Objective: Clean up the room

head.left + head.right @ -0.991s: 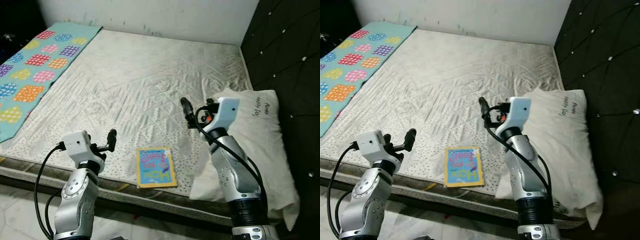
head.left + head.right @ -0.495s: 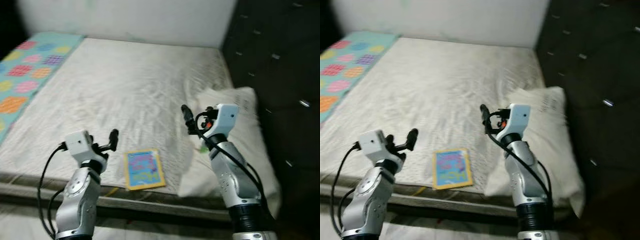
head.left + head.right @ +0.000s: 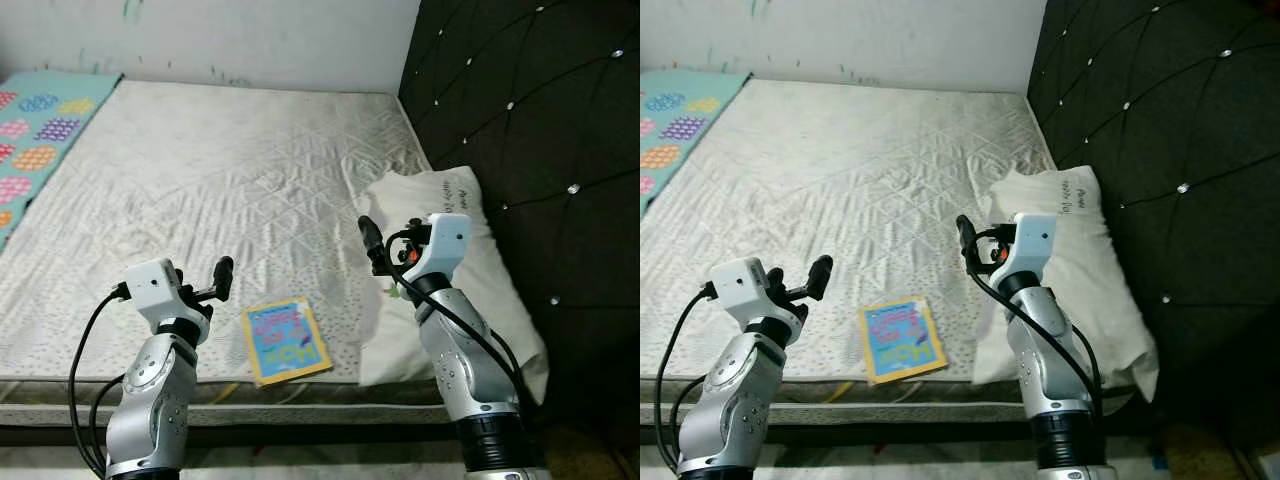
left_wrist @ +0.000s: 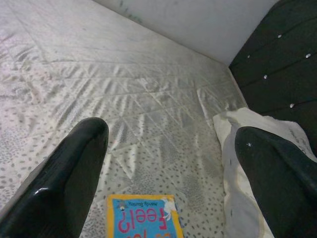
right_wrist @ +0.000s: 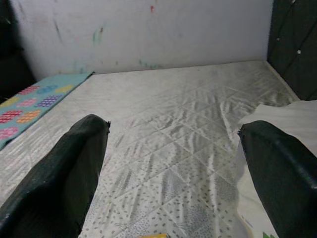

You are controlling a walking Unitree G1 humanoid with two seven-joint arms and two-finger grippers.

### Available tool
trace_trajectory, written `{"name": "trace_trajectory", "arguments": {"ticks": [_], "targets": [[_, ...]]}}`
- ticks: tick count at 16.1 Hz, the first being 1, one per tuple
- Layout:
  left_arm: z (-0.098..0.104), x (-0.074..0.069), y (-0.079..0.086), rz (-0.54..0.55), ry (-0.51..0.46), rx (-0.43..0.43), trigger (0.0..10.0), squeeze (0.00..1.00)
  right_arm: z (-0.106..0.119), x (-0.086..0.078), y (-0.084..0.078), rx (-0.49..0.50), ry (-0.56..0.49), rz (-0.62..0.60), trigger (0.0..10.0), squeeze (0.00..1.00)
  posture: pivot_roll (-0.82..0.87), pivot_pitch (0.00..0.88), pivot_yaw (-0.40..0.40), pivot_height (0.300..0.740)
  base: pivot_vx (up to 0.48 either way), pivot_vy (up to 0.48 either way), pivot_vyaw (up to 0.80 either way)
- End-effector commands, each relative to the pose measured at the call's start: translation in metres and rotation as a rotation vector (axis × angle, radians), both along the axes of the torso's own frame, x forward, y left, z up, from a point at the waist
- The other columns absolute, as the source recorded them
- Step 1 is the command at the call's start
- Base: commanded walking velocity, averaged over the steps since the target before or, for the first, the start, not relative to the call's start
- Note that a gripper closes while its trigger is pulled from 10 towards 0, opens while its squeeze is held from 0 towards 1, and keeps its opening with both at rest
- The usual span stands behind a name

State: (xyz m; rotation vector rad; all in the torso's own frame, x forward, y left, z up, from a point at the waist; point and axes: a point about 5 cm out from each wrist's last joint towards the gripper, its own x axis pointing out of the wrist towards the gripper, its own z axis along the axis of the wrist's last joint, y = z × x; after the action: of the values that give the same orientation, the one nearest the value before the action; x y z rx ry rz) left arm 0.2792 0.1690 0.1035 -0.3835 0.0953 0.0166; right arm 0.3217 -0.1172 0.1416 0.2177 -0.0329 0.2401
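The book (image 3: 287,340) lies flat near the mattress (image 3: 230,170) edge, at about 3 o'clock from the left gripper (image 3: 224,272) and 8 o'clock from the right gripper (image 3: 368,236); the pillow (image 3: 470,290) sits just beside it at 3 o'clock. Both grippers hover with fingers spread apart, holding nothing. Picking it up cleanly likely means lowering the left gripper and pinching the book's overhanging near edge.
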Motion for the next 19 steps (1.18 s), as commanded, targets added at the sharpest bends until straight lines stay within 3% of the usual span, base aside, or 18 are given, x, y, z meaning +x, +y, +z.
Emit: {"name": "trace_trajectory", "arguments": {"ticks": [1,11,16,19], "targets": [[-0.0042,-0.0005,-0.0055,-0.012,0.023,-0.013,10.0,0.00,0.0027,0.0008,-0.0057,-0.007,-0.012,-0.023,10.0,0.00,-0.05,0.040,-0.024,0.740,0.000,0.322,0.00],[-0.0039,0.0038,-0.0037,0.015,0.021,0.004,10.0,0.00,-0.0003,0.0007,-0.0076,-0.038,-0.017,-0.016,10.0,0.00,-0.05,0.030,-0.026,0.740,0.000,0.418,0.00],[0.0022,0.0023,-0.0011,-0.007,-0.043,0.006,10.0,0.00,-0.0002,-0.0015,-0.0054,-0.069,-0.039,0.007,10.0,0.00,-0.05,0.041,-0.028,0.740,0.000,0.000,0.00],[0.0019,0.0017,-0.0017,-0.014,-0.050,-0.005,10.0,0.00,-0.0003,-0.0025,-0.0034,-0.083,-0.047,0.013,10.0,0.00,-0.05,0.041,-0.028,0.740,0.175,0.000,0.65]]}}
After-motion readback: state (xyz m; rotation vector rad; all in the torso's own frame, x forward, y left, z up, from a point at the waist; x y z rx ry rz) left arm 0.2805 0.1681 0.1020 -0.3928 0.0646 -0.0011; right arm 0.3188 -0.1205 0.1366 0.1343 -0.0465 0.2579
